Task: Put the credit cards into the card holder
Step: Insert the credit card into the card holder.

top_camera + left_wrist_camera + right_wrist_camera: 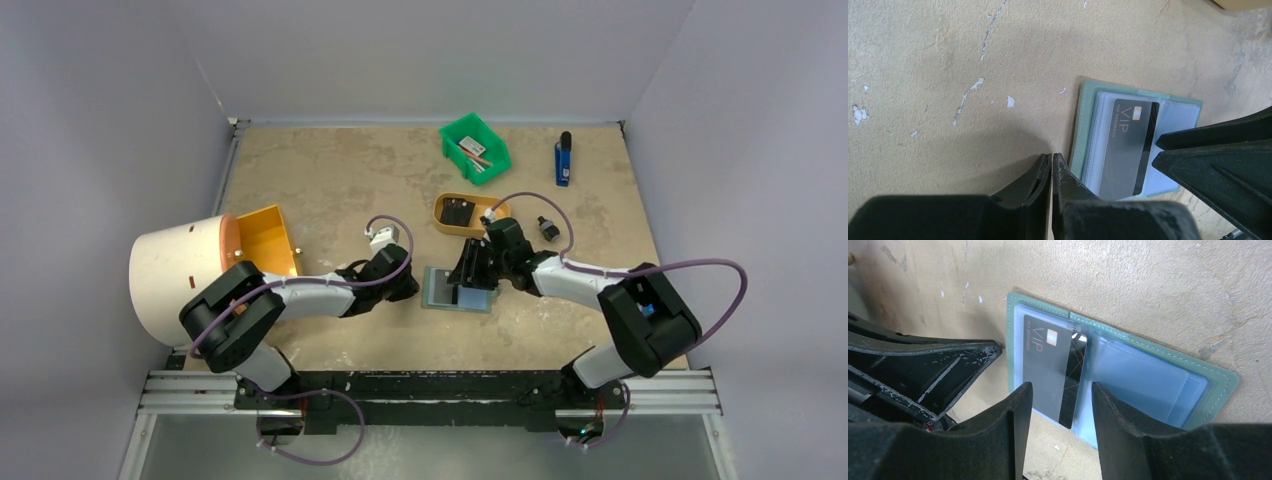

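Where the open grey-green, stitched fold-over card holder (1220, 382) lies flat on the mottled beige surface (1148, 280), a thin black rectangular credit card (1048, 365) sits partly under one clear sleeve. The right tool (1062, 388) hovers released, its fingers straddling the card's end. The left tool (1051, 159), clenched on nothing, sits just beside the holder's edge.

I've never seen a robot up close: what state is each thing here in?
Grey-green fold-over card holder: open, lying flat.
Black VIP credit card: partly slid into a pocket.
Left hand: shut, empty.
Right hand: open, over the card.
Tan oval tray: holding something black.
Green plastic bin: holding small items.
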{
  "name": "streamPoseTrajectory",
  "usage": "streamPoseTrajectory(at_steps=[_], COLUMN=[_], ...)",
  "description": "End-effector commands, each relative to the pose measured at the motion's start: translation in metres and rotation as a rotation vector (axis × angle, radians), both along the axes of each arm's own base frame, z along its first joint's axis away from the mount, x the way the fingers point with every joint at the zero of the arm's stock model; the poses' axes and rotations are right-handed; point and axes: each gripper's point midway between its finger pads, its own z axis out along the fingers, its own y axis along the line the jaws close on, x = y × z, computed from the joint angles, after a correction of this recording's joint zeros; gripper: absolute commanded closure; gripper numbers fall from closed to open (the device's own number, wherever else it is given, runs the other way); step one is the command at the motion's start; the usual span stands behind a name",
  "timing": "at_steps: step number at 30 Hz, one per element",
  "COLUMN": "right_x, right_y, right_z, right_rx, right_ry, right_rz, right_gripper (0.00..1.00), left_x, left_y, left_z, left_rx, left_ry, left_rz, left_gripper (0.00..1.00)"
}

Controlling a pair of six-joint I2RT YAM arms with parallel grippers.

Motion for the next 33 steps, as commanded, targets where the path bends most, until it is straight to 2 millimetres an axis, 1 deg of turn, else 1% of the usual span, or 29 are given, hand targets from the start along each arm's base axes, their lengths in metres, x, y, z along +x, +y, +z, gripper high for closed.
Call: streamPoseTrajectory(at_steps=[1,10,17,21,29,33], right_x=[0.009,0.011,0.007,0.006,0.006,0.008], right_y=[0.010,0.015,0.026,0.032,0.041,0.041], right_z=[0.013,0.015,0.018,0.019,0.026,0.029], right_rx=[0.025,0.043,0.077,0.091,0.128,0.127], right_ry=[-0.043,-0.042,-0.039,-0.036,-0.039,-0.050], right_rz=[0.027,0.041,0.087,0.099,0.110,0.106], right_gripper=[0.50,0.50,0.51,0.51,0.52,0.52], left_x=[0.002,0.001,0.001,0.002,0.003,0.003], left_y=[0.002,0.001,0.000,-0.001,-0.001,-0.001], left_z=[0.006,0.004,0.001,0.004,0.004,0.005], left_rx=[-0.001,-0.002,-0.001,-0.001,0.007,0.012], left_ry=[-0.027,-0.021,-0.019,-0.027,-0.030,-0.032], left_rz=[0.008,0.003,-0.002,-0.009,-0.014,-0.017], left_gripper=[0.96,0.96,0.97,0.96,0.97,0.97])
